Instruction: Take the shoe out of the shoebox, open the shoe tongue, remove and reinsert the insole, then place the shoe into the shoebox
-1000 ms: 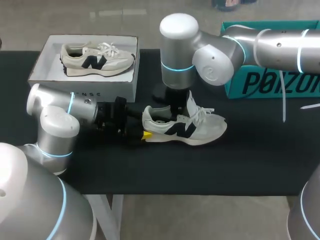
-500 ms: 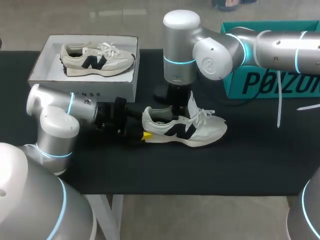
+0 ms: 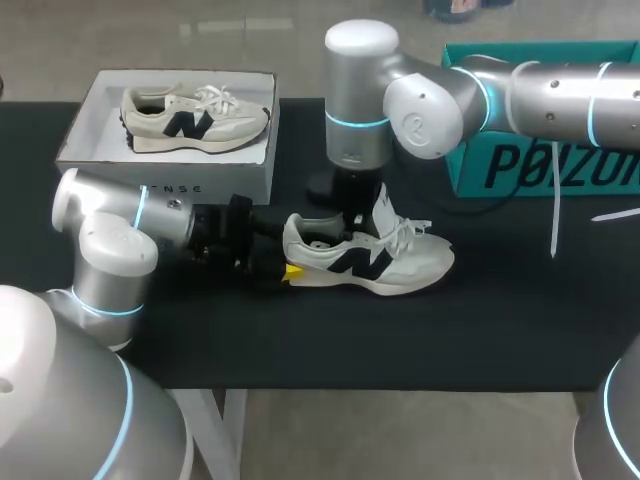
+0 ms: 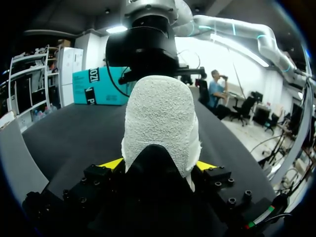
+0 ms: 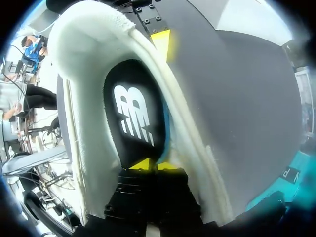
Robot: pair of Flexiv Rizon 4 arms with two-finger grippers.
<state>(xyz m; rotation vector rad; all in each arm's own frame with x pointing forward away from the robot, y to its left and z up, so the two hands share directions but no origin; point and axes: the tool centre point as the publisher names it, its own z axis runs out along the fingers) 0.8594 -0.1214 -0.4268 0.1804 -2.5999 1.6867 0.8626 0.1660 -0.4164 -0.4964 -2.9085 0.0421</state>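
The shoe (image 4: 160, 113) was held by its heel between the left gripper's (image 4: 158, 165) clenched fingers and kept down on the table (image 3: 500, 330). Just ahead, the right gripper (image 5: 155, 165) was sunk into the opening, its fingers seemingly pinched on the insole (image 5: 133, 113), with the tongue (image 3: 383, 205) raised beside them. Insole removal was judged the step in hand, and a steady upward peel was called for. The shoebox (image 3: 240, 178) was seen well beyond both sets of fingers.
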